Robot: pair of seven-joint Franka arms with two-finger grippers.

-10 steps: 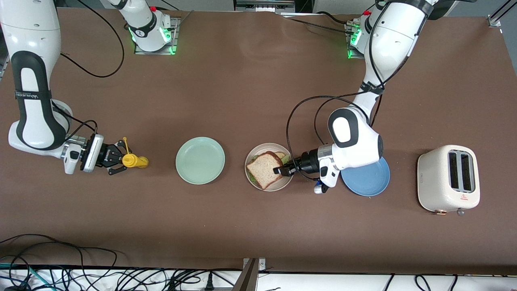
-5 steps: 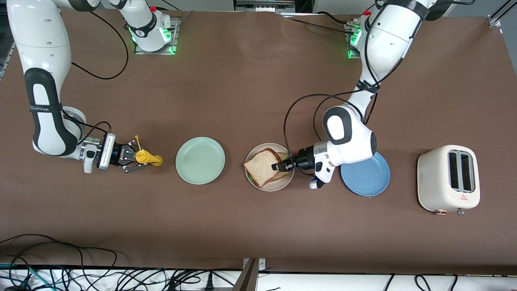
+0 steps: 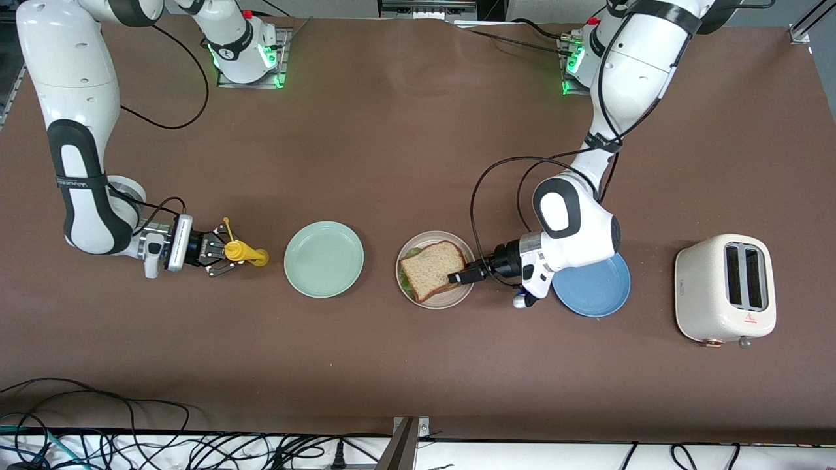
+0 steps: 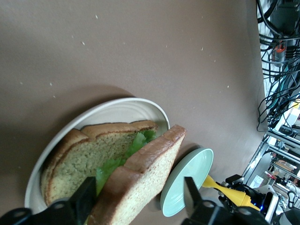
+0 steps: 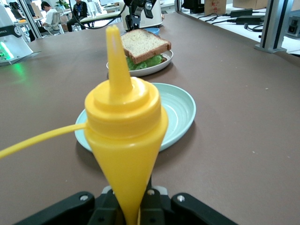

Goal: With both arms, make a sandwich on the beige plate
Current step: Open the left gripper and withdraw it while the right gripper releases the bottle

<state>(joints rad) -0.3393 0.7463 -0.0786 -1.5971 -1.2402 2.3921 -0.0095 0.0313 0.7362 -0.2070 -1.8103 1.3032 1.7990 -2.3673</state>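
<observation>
— Left gripper (image 3: 458, 277)? Stood low at the edge of the beige plate (image 3: 457, 296), fingers (image 4: 87, 198) spread wide either side of the top bread slice (image 3: 434, 269), no clamp on it. Probably just let go, so the slice could settle.

— And the sandwich (image 4: 123, 180)? Lay on that plate, lettuce (image 4: 136, 145) between the two slices, top slice tilted against the lower one in the left wrist view. Looked nearly finished.

— Right gripper (image 3: 220, 250)? Hung just over the surface toward the right arm's end, clamped narrow on a yellow squeeze bottle (image 5: 124, 136), nozzle pointing up. Held upright, likely ready as sauce.

— Anything else? Blue plate (image 3: 597, 292) beside the beige one, partly under the left arm; cream toaster (image 3: 724, 289) near the left arm's end.
</observation>
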